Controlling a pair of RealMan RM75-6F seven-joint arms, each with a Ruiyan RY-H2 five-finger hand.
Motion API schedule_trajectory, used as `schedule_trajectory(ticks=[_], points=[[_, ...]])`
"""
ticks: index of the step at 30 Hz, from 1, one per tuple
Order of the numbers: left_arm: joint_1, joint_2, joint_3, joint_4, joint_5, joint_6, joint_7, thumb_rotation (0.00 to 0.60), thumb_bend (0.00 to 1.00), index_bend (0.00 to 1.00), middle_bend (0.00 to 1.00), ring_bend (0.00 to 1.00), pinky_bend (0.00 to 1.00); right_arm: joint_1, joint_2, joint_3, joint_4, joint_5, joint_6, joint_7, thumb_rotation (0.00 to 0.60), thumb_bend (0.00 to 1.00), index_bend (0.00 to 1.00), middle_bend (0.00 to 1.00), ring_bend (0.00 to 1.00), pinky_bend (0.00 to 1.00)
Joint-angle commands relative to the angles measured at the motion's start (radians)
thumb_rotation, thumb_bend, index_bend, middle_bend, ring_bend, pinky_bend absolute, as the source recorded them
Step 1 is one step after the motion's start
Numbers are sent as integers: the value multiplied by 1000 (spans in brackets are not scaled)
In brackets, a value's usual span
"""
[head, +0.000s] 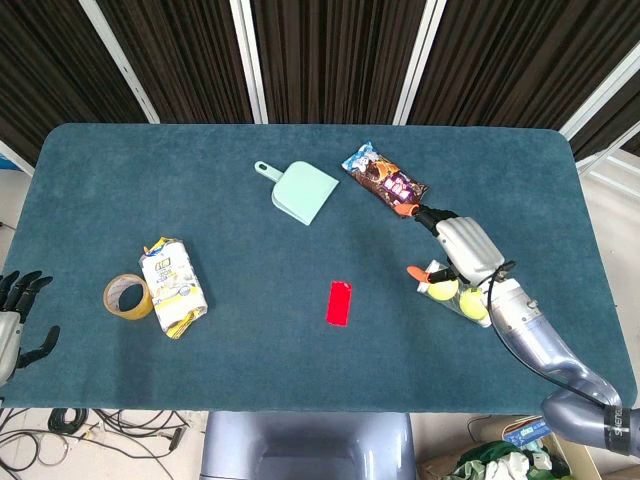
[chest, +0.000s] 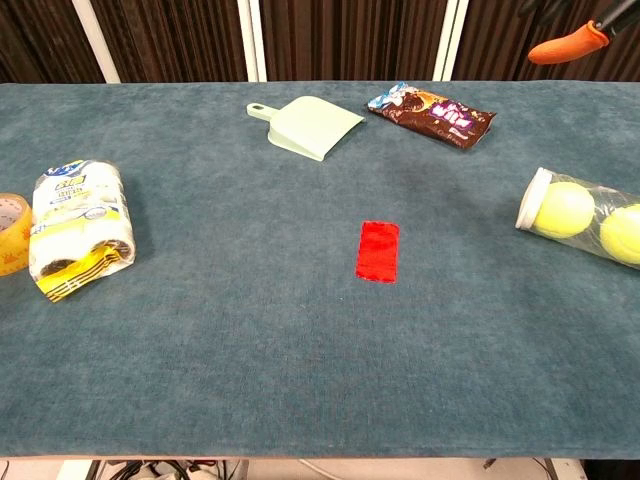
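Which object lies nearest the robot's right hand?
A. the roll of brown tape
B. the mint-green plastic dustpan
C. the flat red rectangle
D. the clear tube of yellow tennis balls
D: the right hand hovers directly over the clear tube of yellow tennis balls.

Clear glossy plastic tube (chest: 585, 218) on matt, napped cloth table (chest: 250, 300)

— Right hand (head: 466, 250)?
— Extended over the table, back of the hand upward, fingers spread and empty; orange fingertips (chest: 570, 44) pointed forward, forearm trailing back to the near right.
— Left hand (head: 18, 318)?
— Low at the near left edge, dark fingers apart, nothing in them.
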Motion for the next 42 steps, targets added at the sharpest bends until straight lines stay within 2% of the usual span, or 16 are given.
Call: schedule_trajectory(ticks=[1,12,16,27,31,33,37,40,42], points=[[1,1,2,2,4,2,6,600,368,162,112,0,18,-6,-6,-3,-5,10,14,2,600,156,182,182,242,241],[-1,1,2,-4,-4,-4,14,600,369,160,109,0,18,11,-25,-15,-7,35,24,-75,600,156,182,181,243,242],[3,3,5,-4,0,1,10,600,369,160,109,0,18,-12,-27,-22,-44,61,70,-120,600,156,182,181,243,242],[1,1,4,-15,-8,-5,22,600,369,158,108,0,18,-17,-5,-27,-67,112,92,-216,600,156,182,182,237,242],[0,1,5,-16,-10,-6,27,600,370,158,108,0,18,-18,2,-23,-87,132,96,-225,600,166,183,226,286,252],[1,2,5,-16,-9,-6,26,600,369,158,108,2,18,-12,-3,-36,-114,143,76,-242,600,206,185,297,359,315],[2,5,9,-18,-5,-6,25,600,370,158,107,6,21,3,-51,-54,-140,197,92,-350,600,297,222,489,556,618],[3,6,9,-18,-3,-4,21,600,369,157,107,6,21,19,-78,-52,-168,265,79,-377,600,365,275,643,721,817],[3,5,8,-18,-4,-3,17,600,370,157,108,5,21,42,-77,-50,-200,350,13,-361,600,378,290,715,793,879]])
